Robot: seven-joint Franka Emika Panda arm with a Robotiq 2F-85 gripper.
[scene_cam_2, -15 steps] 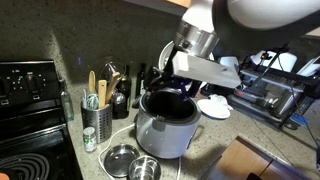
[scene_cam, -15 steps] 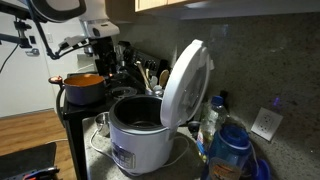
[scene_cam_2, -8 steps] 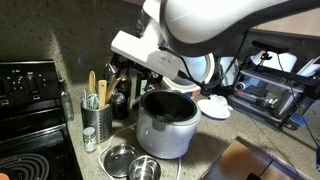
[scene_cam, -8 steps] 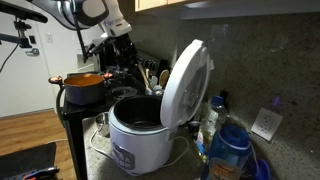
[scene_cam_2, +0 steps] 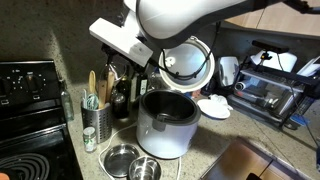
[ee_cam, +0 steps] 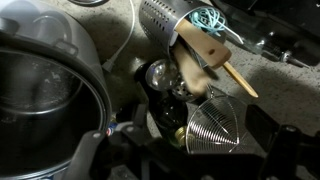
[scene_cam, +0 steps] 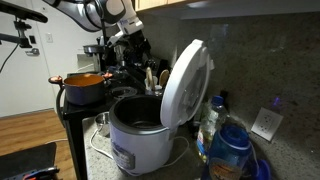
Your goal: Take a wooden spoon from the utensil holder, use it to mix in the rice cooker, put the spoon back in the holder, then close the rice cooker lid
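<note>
light: dim indoor | wrist view: dark, soft-focus | exterior views: grainy

Gripper (scene_cam: 132,48): small dark mass under arm (scene_cam_2: 190,20) in an exterior view, jaw spacing unreadable. In an exterior view the white arm covers it.
Wrist view dim and smeared; dark shapes along bottom edge merge into black, finger outlines unclear.
Utensil holder (scene_cam: 159,92): base hidden behind rice cooker (scene_cam: 135,135) and rice cooker lid (scene_cam: 186,85). Handles (scene_cam: 152,68) large enough to sort by kind.
Rice cooker bowl cut off by left edge in wrist view.
Blue bottle (scene_cam: 232,152) cut off by bottom edge.
</note>
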